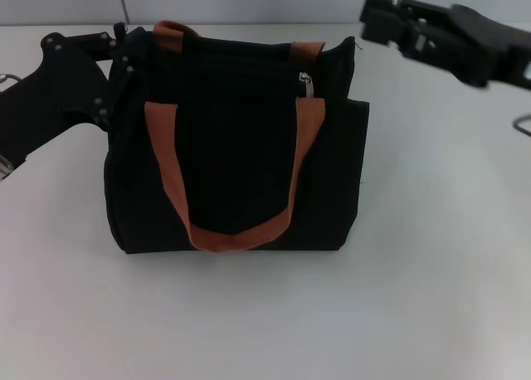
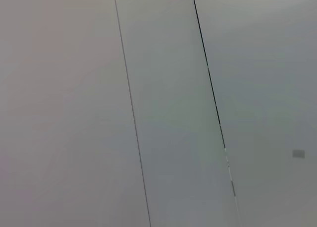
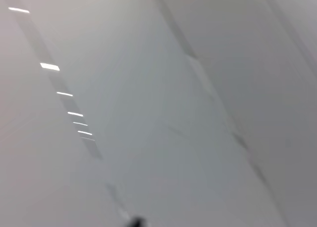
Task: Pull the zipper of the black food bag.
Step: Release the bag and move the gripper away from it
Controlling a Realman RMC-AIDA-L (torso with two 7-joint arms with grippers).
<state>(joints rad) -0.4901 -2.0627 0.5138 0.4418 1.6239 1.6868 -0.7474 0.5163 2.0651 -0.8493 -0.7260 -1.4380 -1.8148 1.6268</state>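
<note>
The black food bag (image 1: 241, 148) stands upright in the middle of the white table, with one orange-brown handle (image 1: 236, 235) hanging down its front. The silver zipper pull (image 1: 307, 85) hangs at the right end of the zip line, near the bag's upper right corner. My left gripper (image 1: 123, 56) is against the bag's upper left corner, partly merged with the black fabric. My right gripper (image 1: 373, 19) is in the air, up and to the right of the bag and apart from it. Neither wrist view shows the bag or the zipper.
The white table (image 1: 431, 272) stretches out around the bag. A thin metal loop (image 1: 523, 124) sits at the right edge. Both wrist views show only grey wall panels with seams (image 2: 131, 108).
</note>
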